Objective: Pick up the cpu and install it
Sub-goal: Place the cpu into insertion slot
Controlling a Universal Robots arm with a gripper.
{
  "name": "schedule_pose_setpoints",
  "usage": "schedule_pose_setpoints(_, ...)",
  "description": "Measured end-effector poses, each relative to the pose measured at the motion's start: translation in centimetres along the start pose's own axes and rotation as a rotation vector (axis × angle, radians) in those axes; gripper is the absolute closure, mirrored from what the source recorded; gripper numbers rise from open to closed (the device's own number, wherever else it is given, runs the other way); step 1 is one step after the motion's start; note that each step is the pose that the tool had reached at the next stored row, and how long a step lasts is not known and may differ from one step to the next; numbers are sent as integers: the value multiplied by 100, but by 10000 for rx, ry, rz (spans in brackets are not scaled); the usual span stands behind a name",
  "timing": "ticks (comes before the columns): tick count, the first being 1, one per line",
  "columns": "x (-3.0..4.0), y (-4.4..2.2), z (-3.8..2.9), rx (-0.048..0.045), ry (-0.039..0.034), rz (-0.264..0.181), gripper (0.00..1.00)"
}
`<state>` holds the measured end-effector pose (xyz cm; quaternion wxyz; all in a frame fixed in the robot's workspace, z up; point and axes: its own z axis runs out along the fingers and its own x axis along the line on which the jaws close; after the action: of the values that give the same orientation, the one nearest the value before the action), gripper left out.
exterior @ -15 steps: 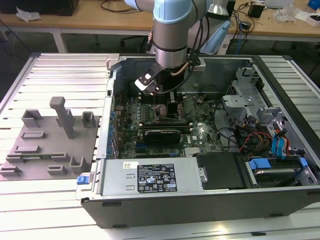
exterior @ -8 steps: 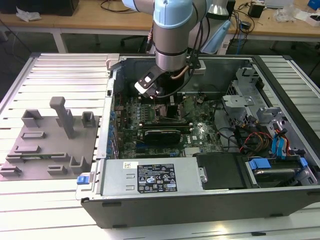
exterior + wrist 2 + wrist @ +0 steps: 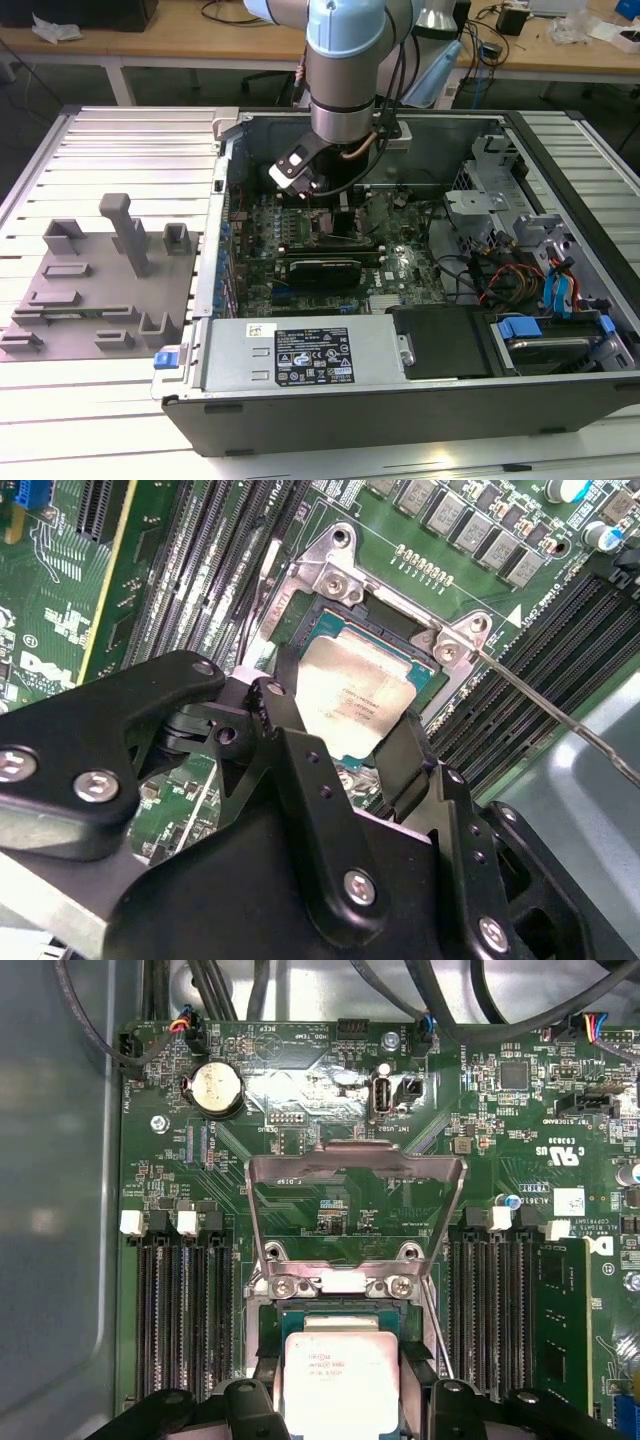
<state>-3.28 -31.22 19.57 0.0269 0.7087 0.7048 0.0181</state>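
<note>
Gripper (image 3: 350,715): black, two fingers (image 3: 405,765) drawn in against opposite edges of the cpu (image 3: 355,695), clamped on it. Cpu (image 3: 340,1385): silver-topped square, held level within the open socket frame (image 3: 340,580); whether it is fully seated, cannot tell. Load plate (image 3: 355,1157): raised, clear of the chip. Latch lever (image 3: 560,725): swung free. Arm (image 3: 345,80): in the exterior view, enters the computer case (image 3: 400,405) at eleven o'clock from its centre. Grey fixture plate (image 3: 90,300): nine o'clock of the case.
</note>
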Motion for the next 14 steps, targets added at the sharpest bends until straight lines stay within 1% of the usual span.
schedule_pose_setpoints(2,1,0,3,-3,8,1,45)
schedule_pose_setpoints(3,1,-1,4,-4,7,1,38)
schedule_pose_setpoints(4,0,-1,2,0,2,0,38)
schedule_pose_setpoints(7,0,1,2,1,100,-2,38)
schedule_pose_setpoints(11,1,14,1,-1,104,-8,38)
schedule_pose_setpoints(13,0,16,-10,0,103,-9,38)
schedule_pose_setpoints(14,0,17,-26,0,104,-10,38)
